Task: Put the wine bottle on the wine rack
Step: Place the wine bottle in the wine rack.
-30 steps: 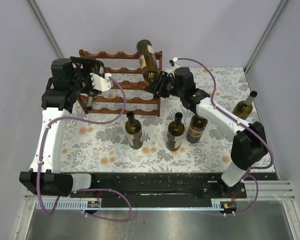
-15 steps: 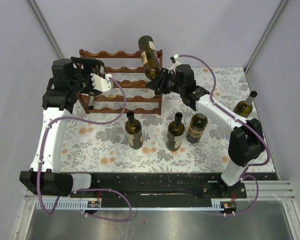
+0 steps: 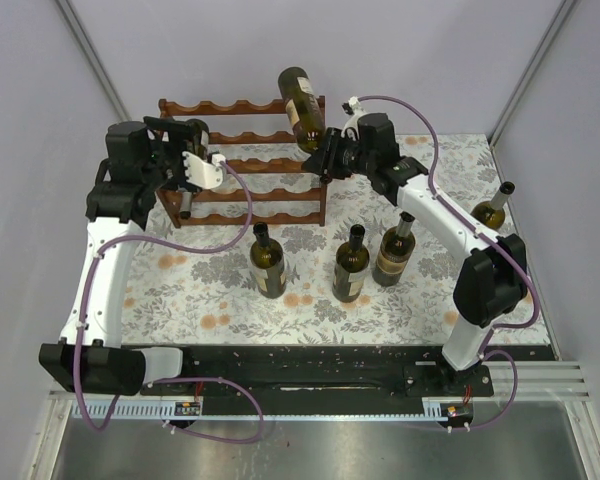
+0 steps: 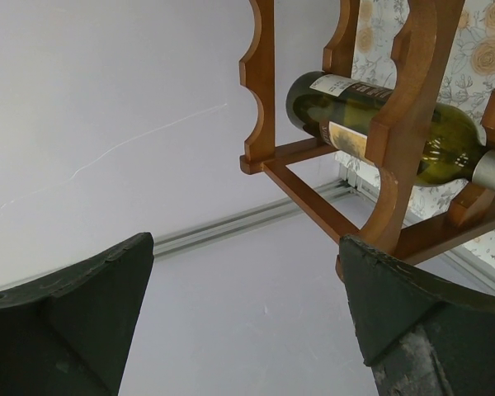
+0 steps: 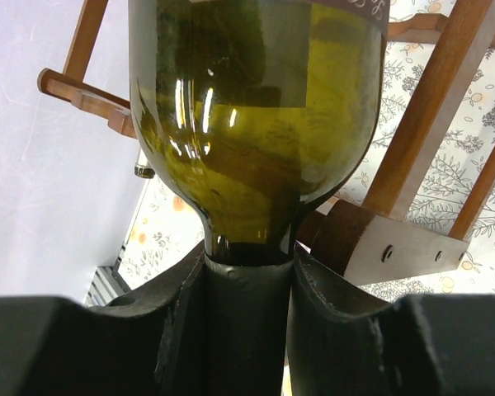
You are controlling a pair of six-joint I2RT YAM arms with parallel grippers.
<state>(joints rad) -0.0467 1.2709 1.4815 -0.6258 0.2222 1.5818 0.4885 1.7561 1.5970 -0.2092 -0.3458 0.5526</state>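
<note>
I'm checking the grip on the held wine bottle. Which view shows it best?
Right wrist: the right gripper is shut on the wine bottle at its neck, filling the frame. Top external shows it small, tilted above the wine rack. Left wrist shows only another bottle lying in the rack.

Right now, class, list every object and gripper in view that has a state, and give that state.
Wine bottle: gripped by its neck, base up, raised at the rack's right end, not yet racked.
Right gripper: shut on the wine bottle.
Left gripper: open, empty.
Wine rack: upright.
Racked bottle: lying on its side.
Table bottles: standing upright.
</note>
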